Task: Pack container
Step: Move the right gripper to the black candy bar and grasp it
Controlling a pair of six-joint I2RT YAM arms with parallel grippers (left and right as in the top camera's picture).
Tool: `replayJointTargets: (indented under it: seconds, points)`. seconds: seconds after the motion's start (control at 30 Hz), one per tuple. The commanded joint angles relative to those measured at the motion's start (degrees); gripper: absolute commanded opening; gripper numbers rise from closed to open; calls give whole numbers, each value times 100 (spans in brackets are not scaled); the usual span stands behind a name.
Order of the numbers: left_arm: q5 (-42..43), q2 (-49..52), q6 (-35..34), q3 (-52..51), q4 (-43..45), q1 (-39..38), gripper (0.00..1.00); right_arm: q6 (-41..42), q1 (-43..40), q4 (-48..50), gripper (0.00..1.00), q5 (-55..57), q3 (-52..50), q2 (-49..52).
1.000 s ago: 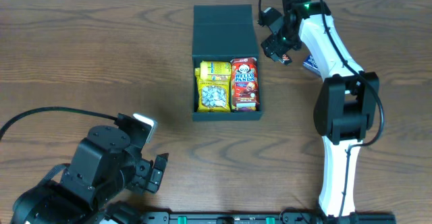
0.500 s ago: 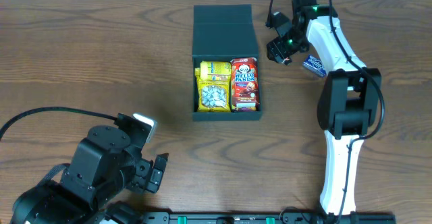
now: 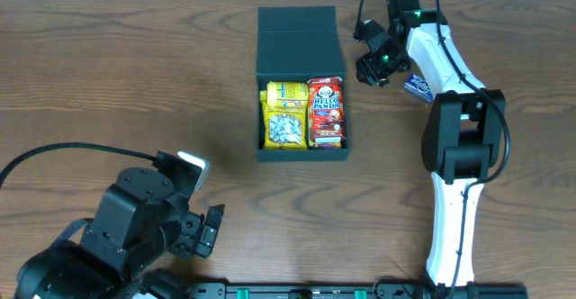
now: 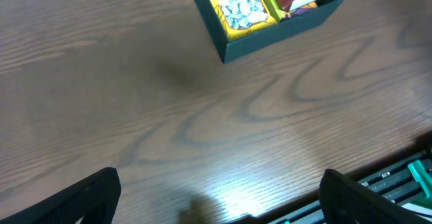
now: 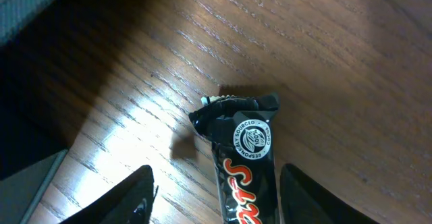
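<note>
Container (image 3: 302, 154) lying near-to-far (lid (image 3: 301, 31) far), left pincer (image 4: 217, 193) spread, right pincer (image 5: 219, 197) spread astride bar (image 5: 243, 150)

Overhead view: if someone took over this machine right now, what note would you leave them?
Left gripper: open, empty.
Right gripper: open, straddling a black red-lettered chocolate bar on the wood, not gripping it.
Dark teal cardboard box: lid open, holding a yellow sweet packet and a red Hello Panda box.
Probably left: the bar, a blue-white packet beside the right arm, the lid.
</note>
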Motion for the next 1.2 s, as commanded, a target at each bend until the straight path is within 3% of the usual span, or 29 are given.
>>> replayJointTargets:
  seconds: [0.0, 0.17, 0.53, 0.77, 0.93, 1.17]
  points:
    - [17, -2, -42, 24, -17, 9, 95, 111, -15, 9, 55, -76, -24, 157]
    - [17, -2, -44, 24, -17, 9, 95, 114, -15, 13, 41, 28, -24, 160]
    - [17, -2, -42, 24, -17, 9, 95, 177, -4, -37, 34, 155, -26, 326]
    - [17, -2, -42, 24, -17, 9, 95, 313, -4, -37, 15, 463, -24, 323]
    - [17, -2, -42, 24, -17, 9, 95, 704, -4, -55, 8, 457, -15, 280]
    - [17, -2, -44, 24, -17, 9, 95, 929, 87, -142, 6, 426, -13, -323]
